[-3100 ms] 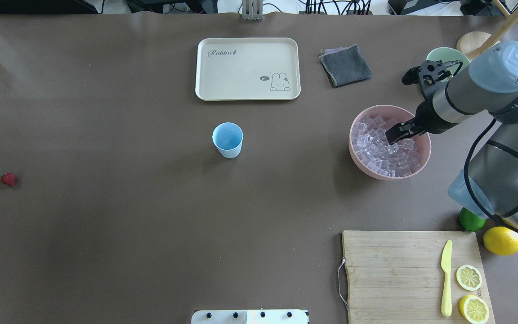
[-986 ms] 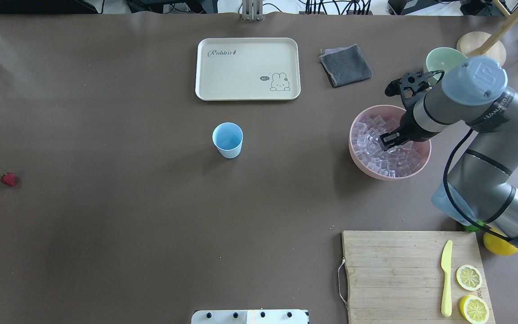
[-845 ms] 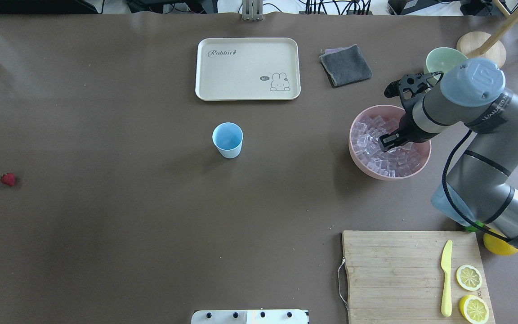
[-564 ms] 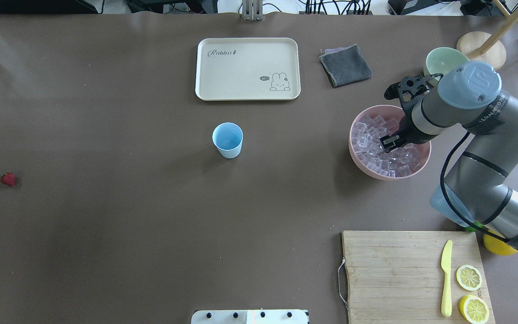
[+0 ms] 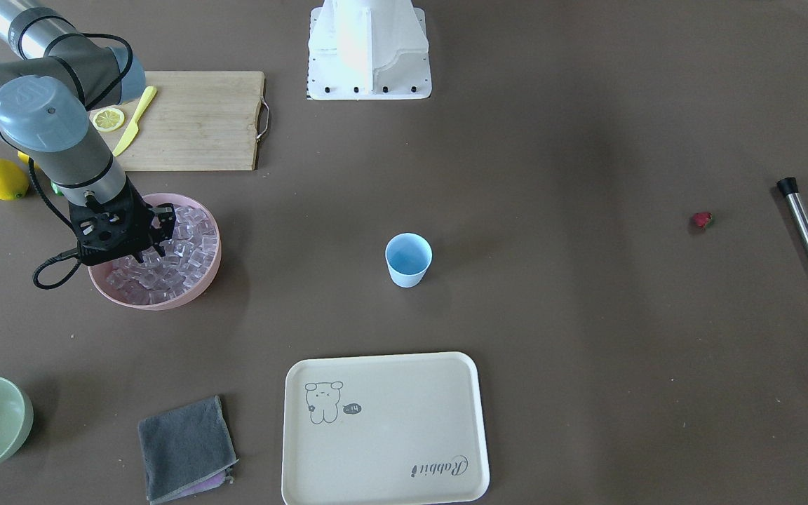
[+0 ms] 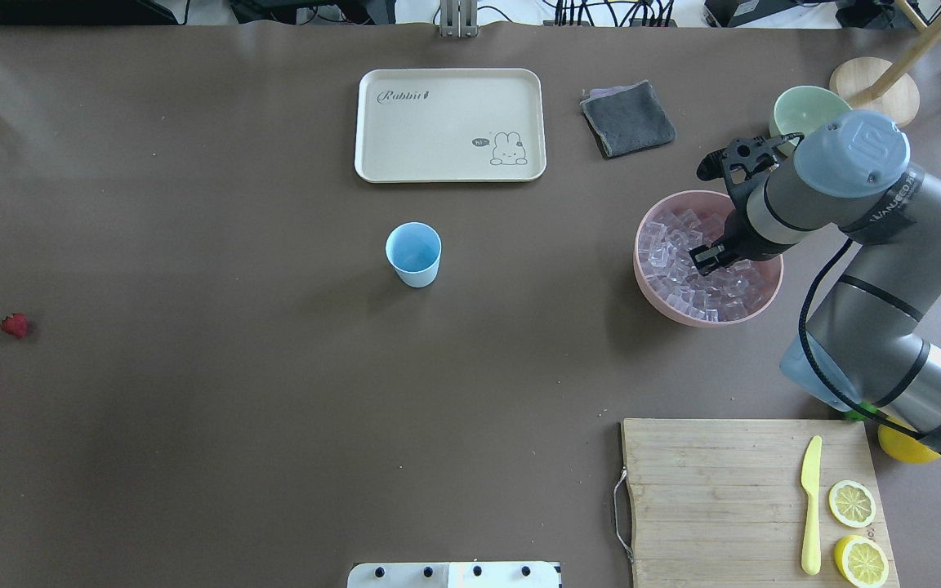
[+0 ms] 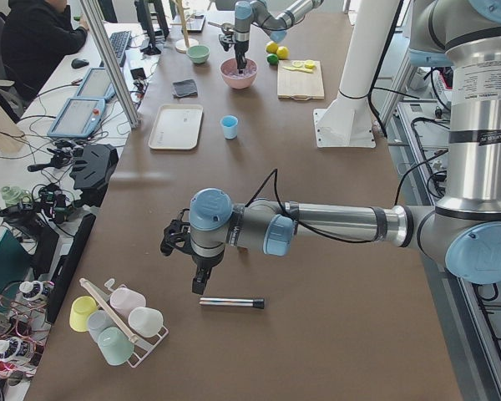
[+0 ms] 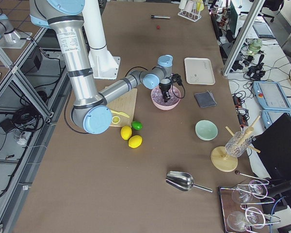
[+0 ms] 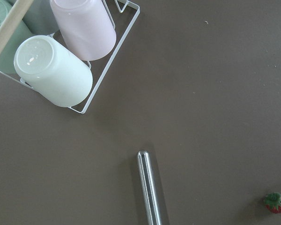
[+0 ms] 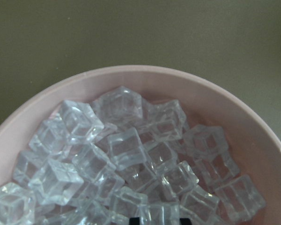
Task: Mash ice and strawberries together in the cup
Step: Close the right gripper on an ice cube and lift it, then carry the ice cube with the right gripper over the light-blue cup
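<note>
The right gripper (image 6: 703, 263) has dipped lower into the ice (image 6: 675, 245). We're on the opening step, I'd say: fetching ice for the cup (image 6: 414, 255), which stands empty well off at the bowl's 9 o'clock.

In the wrist view two dark fingertips (image 10: 135, 221) peek in either side of a cube. Pinching it or merely straddling? Cannot tell.

Next call, by my reckoning: secure one cube, lift over the pink bowl (image 6: 648, 304) rim, carry to 9 o'clock. The rim looks like the only hurdle, and slick cubes may slip.

The strawberry (image 6: 15, 325) lies far out at the cup's 9 o'clock, untouched. The left gripper (image 7: 199, 286) hangs over there by a steel rod (image 5: 804, 228); spread or pressed together, cannot tell.

Round about: tray (image 6: 450, 124) at the cup's 12, cloth (image 6: 627, 118) at the bowl's 11, board (image 6: 715, 490) at its 6.
</note>
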Tool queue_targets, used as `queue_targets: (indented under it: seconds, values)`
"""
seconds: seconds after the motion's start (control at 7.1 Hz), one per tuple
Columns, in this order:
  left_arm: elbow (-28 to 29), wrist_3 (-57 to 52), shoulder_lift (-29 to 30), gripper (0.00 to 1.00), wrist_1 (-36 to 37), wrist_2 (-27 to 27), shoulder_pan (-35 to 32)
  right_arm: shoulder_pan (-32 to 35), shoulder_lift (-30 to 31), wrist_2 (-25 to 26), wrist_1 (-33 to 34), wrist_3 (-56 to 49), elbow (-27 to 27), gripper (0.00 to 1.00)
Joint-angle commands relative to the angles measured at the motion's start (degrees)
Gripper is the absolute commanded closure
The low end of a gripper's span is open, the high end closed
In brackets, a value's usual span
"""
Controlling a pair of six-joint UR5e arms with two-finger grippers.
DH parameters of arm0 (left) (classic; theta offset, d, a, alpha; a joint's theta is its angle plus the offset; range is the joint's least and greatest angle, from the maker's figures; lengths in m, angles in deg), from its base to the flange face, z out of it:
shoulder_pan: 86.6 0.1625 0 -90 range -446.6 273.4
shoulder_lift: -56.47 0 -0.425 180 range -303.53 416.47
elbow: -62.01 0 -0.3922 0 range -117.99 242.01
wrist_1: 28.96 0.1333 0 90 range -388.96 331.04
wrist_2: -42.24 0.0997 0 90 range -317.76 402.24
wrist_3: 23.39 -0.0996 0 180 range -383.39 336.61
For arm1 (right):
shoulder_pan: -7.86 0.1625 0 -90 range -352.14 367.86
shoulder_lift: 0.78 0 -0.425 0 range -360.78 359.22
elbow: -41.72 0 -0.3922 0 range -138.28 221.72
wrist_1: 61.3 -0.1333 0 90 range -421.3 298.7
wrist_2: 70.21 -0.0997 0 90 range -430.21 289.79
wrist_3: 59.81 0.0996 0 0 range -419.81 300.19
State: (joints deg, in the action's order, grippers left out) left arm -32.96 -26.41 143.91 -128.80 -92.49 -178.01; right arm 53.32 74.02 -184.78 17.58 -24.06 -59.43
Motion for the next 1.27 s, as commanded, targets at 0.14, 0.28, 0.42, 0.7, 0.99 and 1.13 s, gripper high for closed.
queue_targets:
  seconds: [0.14,0.28,0.42,0.7,0.99,1.13]
  values:
    - [0.23,-0.06,-0.08,0.01,0.00,0.00,0.00,2.53,-0.44,-1.62,-0.13,0.19,-3.50,0.85]
    - [0.14,0.03,-0.08,0.01,0.00,0.00,-0.09,2.62,-4.36,-1.80,2.13,1.76,-3.52,0.86]
    - [0.14,0.03,-0.08,0.01,0.00,0.00,0.00,1.40,-10.75,-1.45,6.59,7.35,-2.30,0.86]
    - [0.31,0.03,-0.08,0.01,0.00,0.00,0.00,-2.64,-20.00,0.39,9.71,14.33,0.76,0.86]
    - [0.40,0.03,0.27,0.01,0.00,0.00,0.00,-6.50,-28.88,4.95,9.01,21.33,8.31,0.86]
    - [0.40,0.03,0.27,0.01,0.00,0.00,0.00,-7.57,-34.75,6.01,8.14,26.08,14.44,0.86]
